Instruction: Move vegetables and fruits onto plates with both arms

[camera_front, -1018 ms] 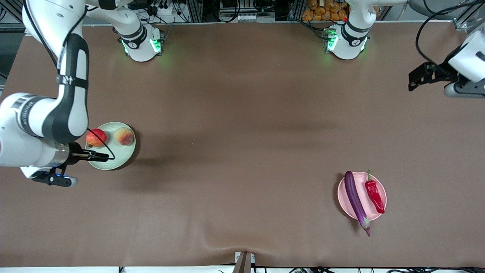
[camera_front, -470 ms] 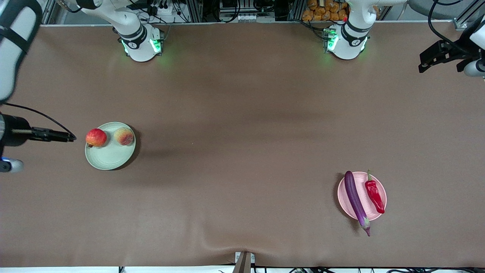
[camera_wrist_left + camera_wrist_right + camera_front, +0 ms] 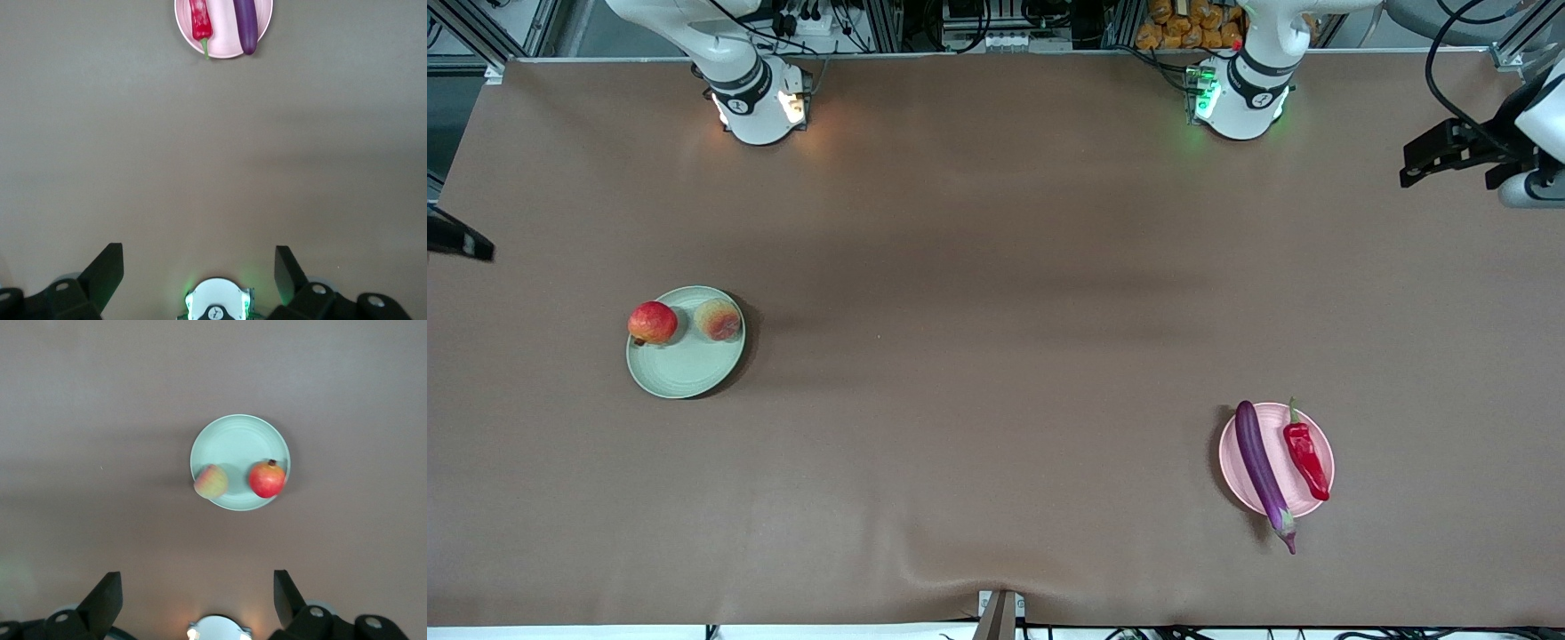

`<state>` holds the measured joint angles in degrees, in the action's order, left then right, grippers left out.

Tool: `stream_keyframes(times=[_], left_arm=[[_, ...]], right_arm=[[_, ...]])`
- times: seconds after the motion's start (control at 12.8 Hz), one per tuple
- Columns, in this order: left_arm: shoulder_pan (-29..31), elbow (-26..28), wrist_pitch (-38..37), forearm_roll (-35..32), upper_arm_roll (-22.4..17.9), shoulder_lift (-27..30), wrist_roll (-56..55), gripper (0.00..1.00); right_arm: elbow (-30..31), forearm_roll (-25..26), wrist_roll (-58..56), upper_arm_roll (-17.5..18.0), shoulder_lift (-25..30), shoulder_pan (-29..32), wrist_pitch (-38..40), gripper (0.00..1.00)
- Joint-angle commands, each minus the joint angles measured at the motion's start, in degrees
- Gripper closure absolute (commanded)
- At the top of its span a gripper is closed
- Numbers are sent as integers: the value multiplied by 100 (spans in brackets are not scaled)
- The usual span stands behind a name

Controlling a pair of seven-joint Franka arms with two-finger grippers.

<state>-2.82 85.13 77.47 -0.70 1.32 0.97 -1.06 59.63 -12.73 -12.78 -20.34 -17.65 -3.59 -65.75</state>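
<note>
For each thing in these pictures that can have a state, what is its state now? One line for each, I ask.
Eggplant: lying on the pink plate, stem end over the rim.
Chili pepper: lying on the pink plate beside the eggplant.
Pomegranate: resting on the green plate.
Peach: on the green plate, beside the pomegranate.
Pink plate: holds both vegetables.
Green plate: holds both fruits.
Left gripper: open, empty, raised.
Right gripper: open, empty, raised.
</note>
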Motion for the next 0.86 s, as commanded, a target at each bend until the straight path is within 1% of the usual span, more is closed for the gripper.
stream_keyframes(times=[0.0, 0.08, 0.23, 0.39, 0.47, 0.55, 0.78], left_arm=[[27, -119, 84, 35, 18, -35, 106, 0], [62, -119, 84, 27, 18, -27, 106, 0], [80, -119, 75, 26, 9, -18, 106, 0], [71, -119, 84, 61, 18, -27, 115, 0], [19, -119, 93, 35, 18, -35, 106, 0], [1, -119, 127, 35, 18, -35, 115, 0], [27, -101, 154, 35, 26, -35, 176, 0]], right_arm=[[127, 333, 83, 408, 481, 77, 19, 0], [275, 350, 92, 408, 612, 60, -16, 0], [714, 604, 144, 452, 928, 16, -148, 0], [1477, 623, 721, 601, 1454, 16, -541, 0], [1881, 649, 1038, 819, 1709, 42, -805, 0], [2190, 771, 1119, 995, 1938, 86, -999, 0], [2849, 877, 1138, 1067, 2536, 77, -1246, 0]])
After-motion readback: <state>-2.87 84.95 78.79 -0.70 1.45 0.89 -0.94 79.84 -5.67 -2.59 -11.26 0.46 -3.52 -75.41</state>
